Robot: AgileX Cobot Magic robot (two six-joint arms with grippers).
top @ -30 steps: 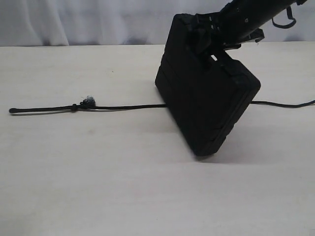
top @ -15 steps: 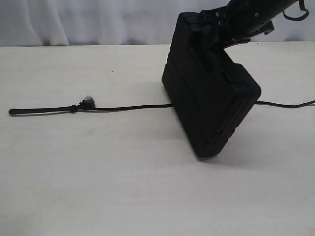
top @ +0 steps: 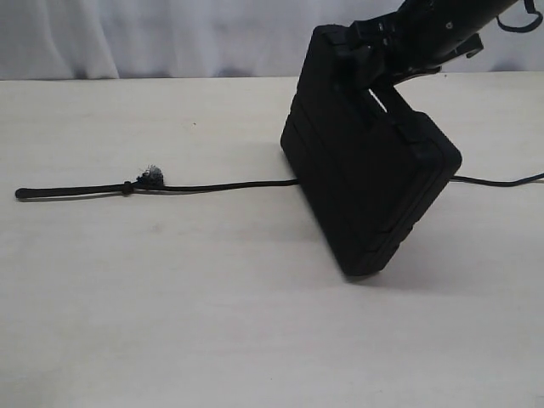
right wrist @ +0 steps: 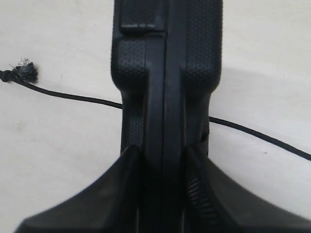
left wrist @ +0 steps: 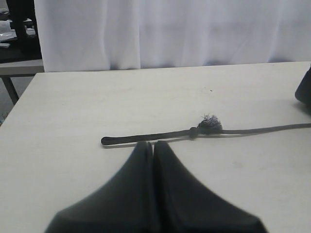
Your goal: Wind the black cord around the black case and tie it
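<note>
Your right gripper clamps the black case, tilted over the black cord (left gripper closed, empty); wrapping and tying remain

You face a pale table under soft, even light, a white curtain behind it and a grey bench beyond one corner.
</note>
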